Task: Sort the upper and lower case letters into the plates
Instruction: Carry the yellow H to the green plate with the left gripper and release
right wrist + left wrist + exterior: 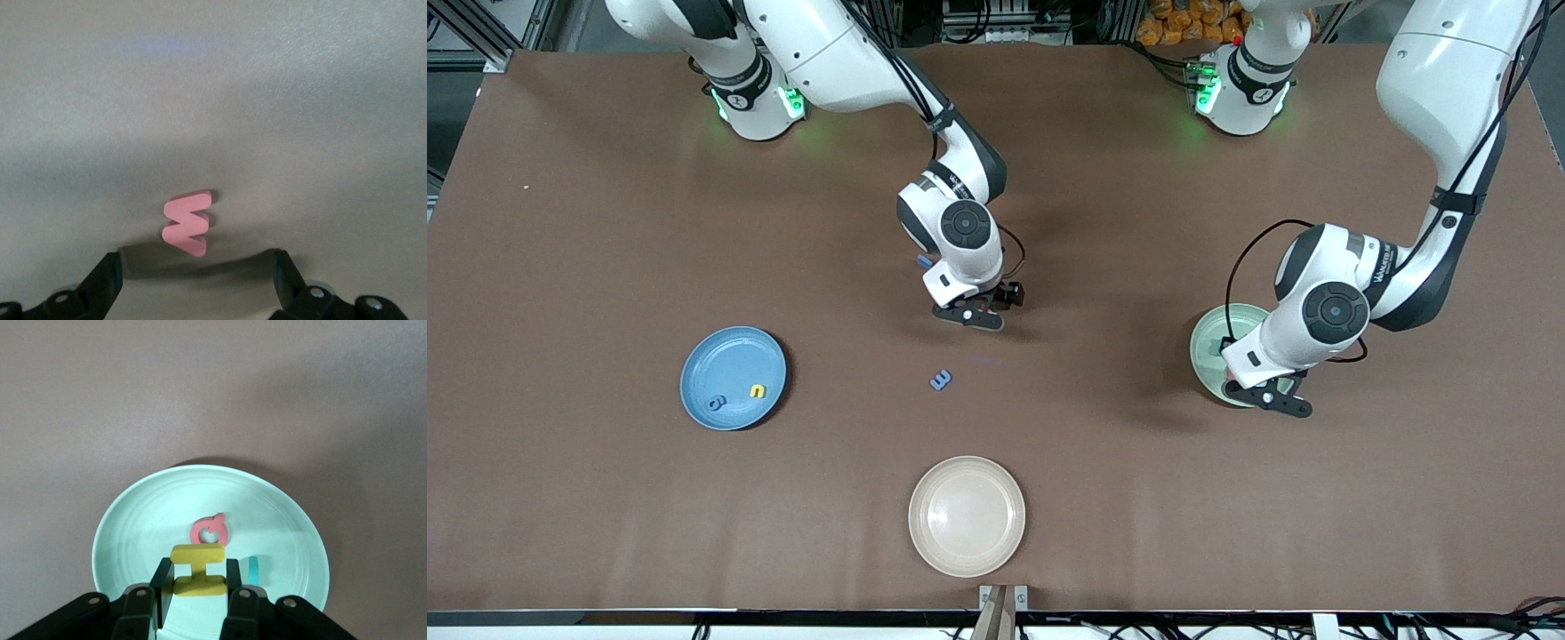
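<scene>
Over the mint green plate (1209, 342) at the left arm's end of the counter (605, 222) hangs the left gripper (198, 581), pinched on a yellow letter (198, 570) shaped like a capital I, its bars running jaw to jaw. A pink letter (209, 531) lies in the plate at about 12 o'clock from the held piece; a teal letter (253, 569) sits close at 3 o'clock. Release looks near, by judgement.

Right gripper (197, 273) stands wide over mid-counter, a pink W (187, 223) lying between its fingers, zigzag running away from the gripper. Blue plate (734, 378) holds a blue letter (715, 403) and yellow letter (757, 390). Two blue letters lie loose on the counter.
</scene>
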You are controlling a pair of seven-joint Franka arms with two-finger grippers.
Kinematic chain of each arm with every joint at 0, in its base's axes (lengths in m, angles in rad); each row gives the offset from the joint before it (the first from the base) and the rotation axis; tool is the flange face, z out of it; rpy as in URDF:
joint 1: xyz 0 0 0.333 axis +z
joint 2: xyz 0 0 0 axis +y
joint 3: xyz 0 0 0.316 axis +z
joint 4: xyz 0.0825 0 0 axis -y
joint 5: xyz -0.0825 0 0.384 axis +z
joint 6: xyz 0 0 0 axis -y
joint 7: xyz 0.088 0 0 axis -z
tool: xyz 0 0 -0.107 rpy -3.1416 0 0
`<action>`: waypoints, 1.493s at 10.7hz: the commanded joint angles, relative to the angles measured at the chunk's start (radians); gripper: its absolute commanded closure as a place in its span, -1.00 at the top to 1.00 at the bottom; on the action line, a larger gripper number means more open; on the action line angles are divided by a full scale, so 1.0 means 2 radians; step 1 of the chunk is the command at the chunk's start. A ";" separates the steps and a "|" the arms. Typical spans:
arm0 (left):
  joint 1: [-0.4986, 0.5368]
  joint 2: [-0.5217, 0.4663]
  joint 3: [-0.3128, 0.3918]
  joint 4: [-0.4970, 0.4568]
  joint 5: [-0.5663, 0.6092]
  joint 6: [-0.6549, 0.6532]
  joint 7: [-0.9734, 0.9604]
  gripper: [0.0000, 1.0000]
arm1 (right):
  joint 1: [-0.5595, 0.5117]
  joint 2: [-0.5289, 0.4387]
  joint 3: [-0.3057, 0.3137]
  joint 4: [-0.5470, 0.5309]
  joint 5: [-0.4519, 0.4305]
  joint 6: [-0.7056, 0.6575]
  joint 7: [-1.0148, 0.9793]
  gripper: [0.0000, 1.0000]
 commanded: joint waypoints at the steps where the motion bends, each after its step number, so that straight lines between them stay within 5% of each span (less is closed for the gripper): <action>1: 0.003 -0.009 -0.003 -0.004 -0.011 -0.005 0.011 -0.08 | 0.000 0.020 -0.001 0.042 0.010 -0.004 0.025 1.00; 2: 0.003 -0.010 -0.003 -0.002 -0.012 -0.006 0.012 0.58 | -0.003 0.023 -0.001 0.046 0.010 -0.004 0.032 1.00; 3: 0.002 -0.011 -0.003 -0.001 -0.012 -0.006 0.013 1.00 | -0.001 0.025 -0.002 0.046 0.010 -0.003 0.039 1.00; 10: -0.023 -0.025 -0.055 0.014 -0.030 -0.006 -0.015 1.00 | -0.003 0.027 -0.005 0.046 0.006 -0.004 0.044 1.00; 12: -0.028 -0.027 -0.070 0.015 -0.032 -0.006 -0.007 1.00 | -0.005 0.027 -0.005 0.046 0.005 -0.004 0.044 -0.99; 16: -0.034 -0.025 -0.082 0.032 -0.032 -0.006 -0.005 1.00 | -0.008 0.023 -0.005 0.045 -0.001 -0.007 0.037 -1.00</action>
